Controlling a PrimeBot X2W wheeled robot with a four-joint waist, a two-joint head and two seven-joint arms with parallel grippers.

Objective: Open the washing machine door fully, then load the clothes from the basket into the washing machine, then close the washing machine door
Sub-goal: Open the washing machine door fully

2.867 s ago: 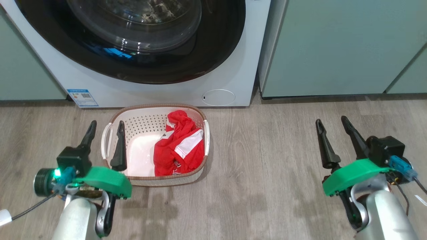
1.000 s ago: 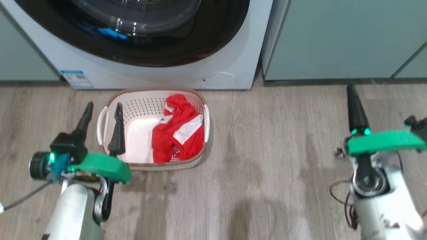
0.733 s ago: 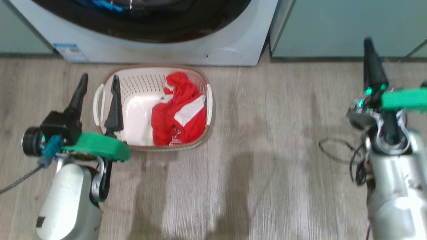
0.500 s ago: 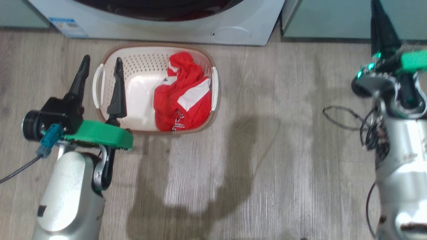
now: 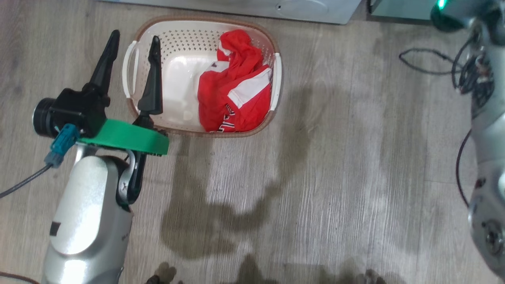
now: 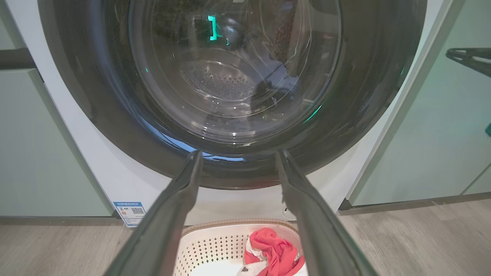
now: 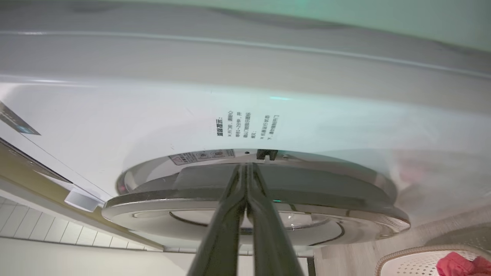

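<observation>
The cream basket (image 5: 177,39) stands on the floor in front of the washing machine (image 5: 217,4), with the red clothes (image 5: 232,94) heaped in its right half. My left gripper (image 5: 135,37) hangs open and empty over the basket's left handle. In the left wrist view its open gripper (image 6: 238,153) faces the washing machine door (image 6: 76,76), whose black ring stands ajar from the white front, above the basket (image 6: 215,245) and clothes (image 6: 274,253). My right gripper (image 7: 247,165) is shut and empty, tips at the door's (image 7: 153,203) rim beside the latch. It also appears in the left wrist view (image 6: 450,54).
Pale green cabinets (image 6: 38,145) flank the machine on both sides (image 6: 441,134). The grey wood floor (image 5: 335,157) lies open to the right of the basket. My right forearm (image 5: 489,157) and its loose cable (image 5: 422,63) run along the right edge.
The head camera has tipped down, so machine and basket slid up the picture. My right arm moved forward toward the door, its shut gripper leaving the head view. The left gripper stayed open.
</observation>
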